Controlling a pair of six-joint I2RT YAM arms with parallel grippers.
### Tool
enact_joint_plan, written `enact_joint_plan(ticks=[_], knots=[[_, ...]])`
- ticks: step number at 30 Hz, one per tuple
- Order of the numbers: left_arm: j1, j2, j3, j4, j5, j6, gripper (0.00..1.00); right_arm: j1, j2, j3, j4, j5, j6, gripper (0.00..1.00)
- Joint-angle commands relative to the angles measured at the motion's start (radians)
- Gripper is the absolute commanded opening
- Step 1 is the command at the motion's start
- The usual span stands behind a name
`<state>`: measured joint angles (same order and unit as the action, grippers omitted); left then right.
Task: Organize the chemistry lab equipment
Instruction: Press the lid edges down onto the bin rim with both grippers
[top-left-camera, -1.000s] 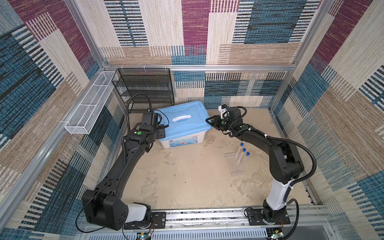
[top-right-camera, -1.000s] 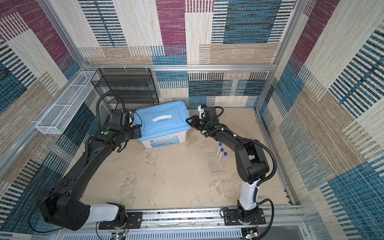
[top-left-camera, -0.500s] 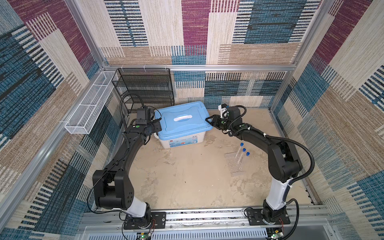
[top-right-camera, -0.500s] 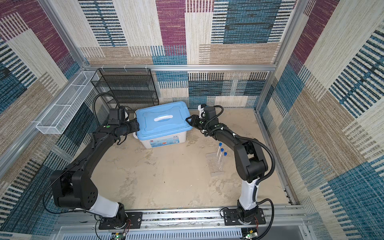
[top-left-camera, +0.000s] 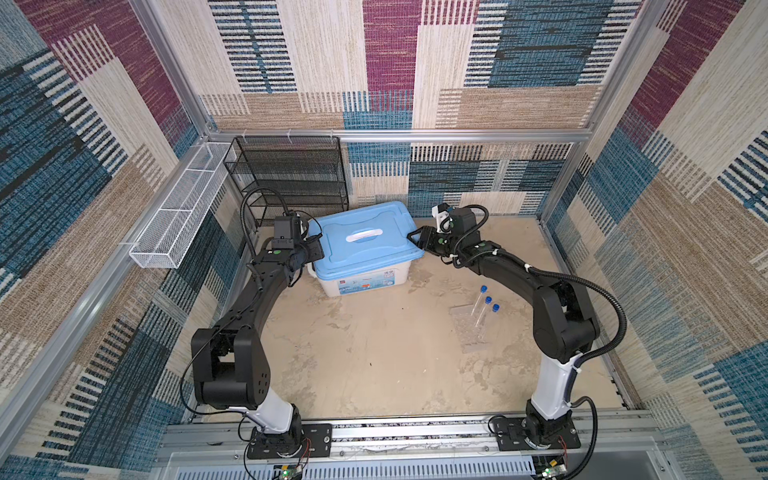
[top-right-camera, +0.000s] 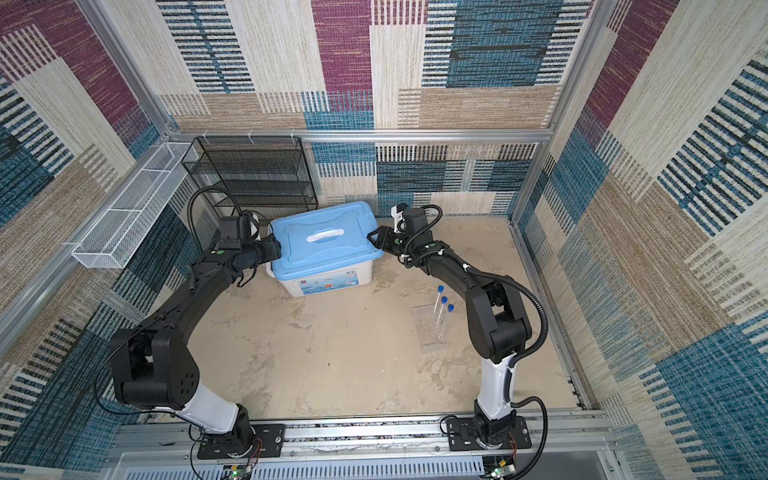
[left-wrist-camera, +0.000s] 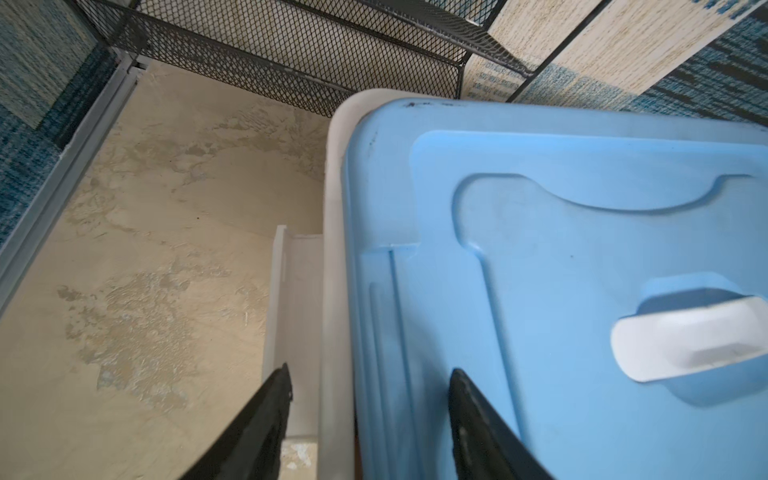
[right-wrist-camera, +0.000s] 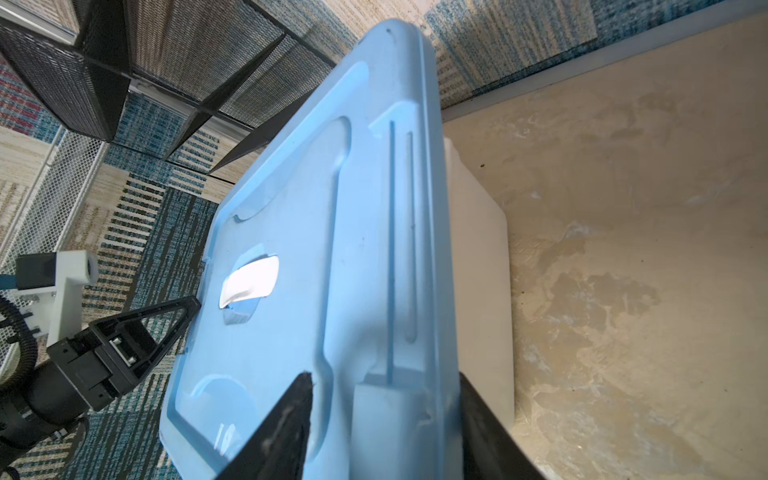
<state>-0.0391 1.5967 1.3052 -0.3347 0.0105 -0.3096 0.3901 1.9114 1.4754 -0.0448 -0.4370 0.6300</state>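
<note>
Three clear blue-capped test tubes (top-left-camera: 482, 307) (top-right-camera: 441, 311) lie side by side on the floor at the right, away from both grippers. Both grippers are at the white box with the light-blue lid (top-left-camera: 374, 253) (top-right-camera: 328, 249). My left gripper (top-left-camera: 318, 249) (left-wrist-camera: 370, 374) is open and straddles the lid's left edge, one finger over the lid (left-wrist-camera: 540, 249), the other outside by a white latch (left-wrist-camera: 293, 291). My right gripper (top-left-camera: 413, 241) (right-wrist-camera: 384, 378) is open astride the lid's right edge, a light-blue tab (right-wrist-camera: 390, 411) between its fingers.
A black mesh shelf (top-left-camera: 291, 174) stands in the back left corner behind the box. A white wire basket (top-left-camera: 178, 216) hangs on the left wall. A clear flat sheet (top-left-camera: 469, 332) lies under the test tubes. Patterned walls close in the sandy floor.
My left arm has shifted sideways and lowered its gripper at the lid's left edge. The right gripper has stayed at the right edge and its jaws have widened.
</note>
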Motion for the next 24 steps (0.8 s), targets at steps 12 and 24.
enact_joint_plan(ticks=[12, 24], knots=[[0.031, -0.010, -0.041, 0.014, 0.088, -0.048, 0.65, 0.023, 0.053, 0.103, -0.100, 0.038, -0.072, 0.63], [0.039, -0.020, -0.050, 0.009, 0.111, -0.107, 0.55, 0.039, 0.021, 0.115, -0.130, 0.073, -0.090, 0.73]])
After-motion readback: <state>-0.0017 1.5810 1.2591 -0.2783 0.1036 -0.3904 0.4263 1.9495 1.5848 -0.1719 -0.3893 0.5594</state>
